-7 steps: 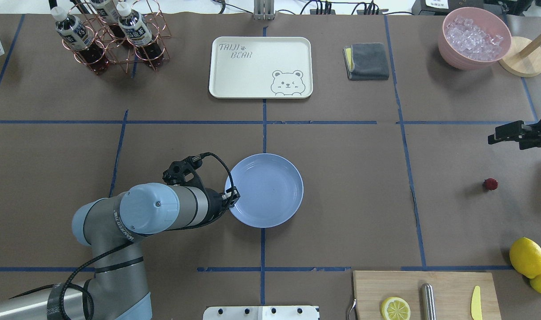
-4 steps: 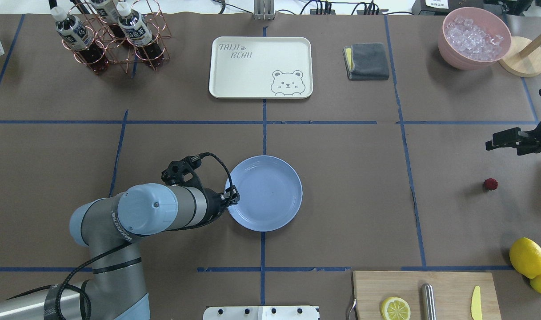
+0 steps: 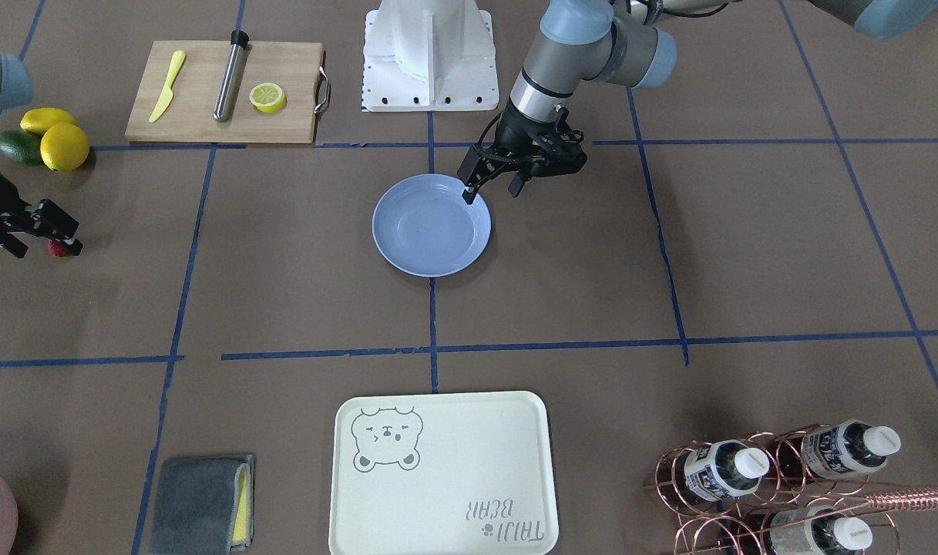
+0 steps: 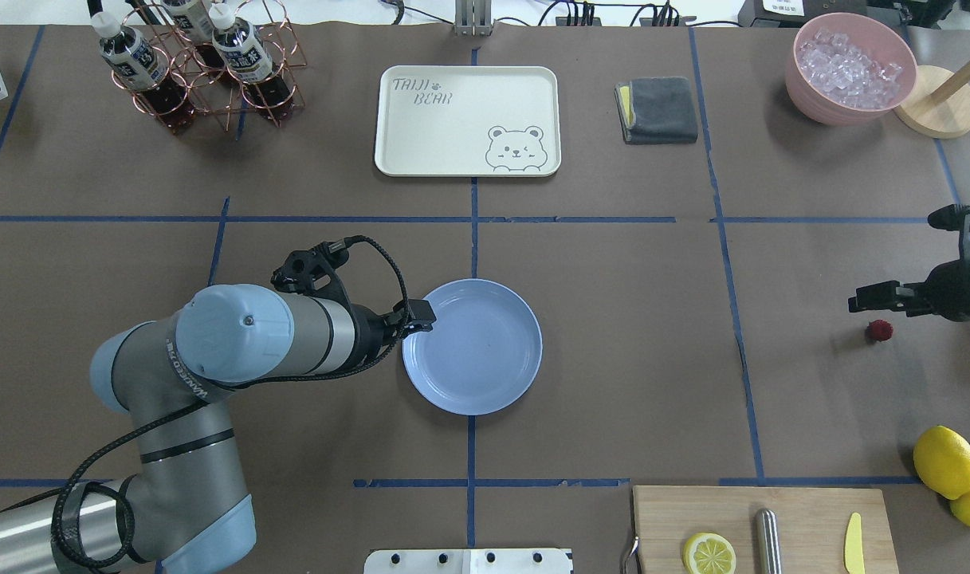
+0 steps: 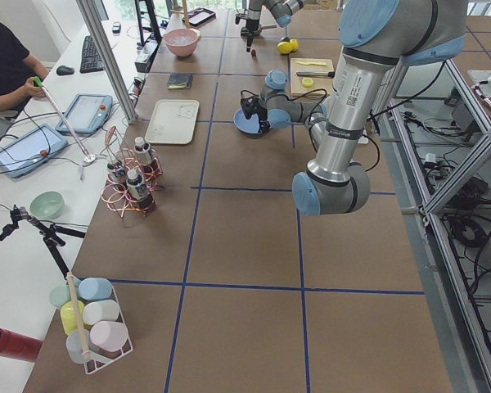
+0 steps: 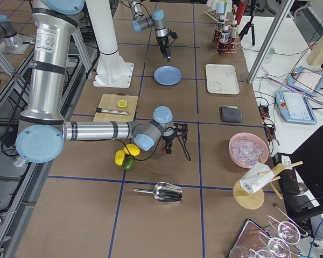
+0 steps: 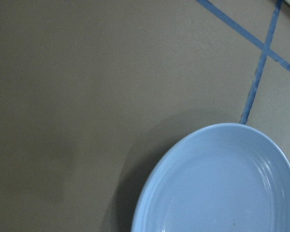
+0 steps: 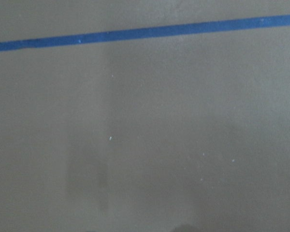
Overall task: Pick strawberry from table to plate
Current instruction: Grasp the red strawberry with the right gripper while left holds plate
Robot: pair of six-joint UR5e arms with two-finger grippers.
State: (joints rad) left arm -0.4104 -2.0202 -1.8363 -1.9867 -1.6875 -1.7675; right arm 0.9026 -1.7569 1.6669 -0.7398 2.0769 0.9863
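Note:
The light-blue plate (image 4: pixel 485 351) lies empty near the middle of the table (image 4: pixel 628 319). My left gripper (image 4: pixel 409 323) hovers at the plate's left rim; in the front-facing view its fingers (image 3: pixel 469 191) stand apart, open and empty. The small red strawberry (image 4: pixel 878 329) sits on the table at the far right. My right gripper (image 4: pixel 891 305) hangs just beyond and above it, open, with one finger (image 3: pixel 69 235) close beside the strawberry (image 3: pixel 55 249). The left wrist view shows the plate (image 7: pixel 222 183); the right wrist view shows only paper and tape.
Two lemons (image 4: pixel 944 461) and an avocado lie at the near right, beside a cutting board (image 4: pixel 811 510) with a lemon half, a knife and a steel rod. The bear tray (image 4: pixel 467 119), cloth (image 4: pixel 658 109), ice bowl (image 4: pixel 850 68) and bottle rack (image 4: pixel 198 64) line the far side.
The left gripper opened and rose at the plate's left rim. The right gripper moved nearer, to just beyond the strawberry.

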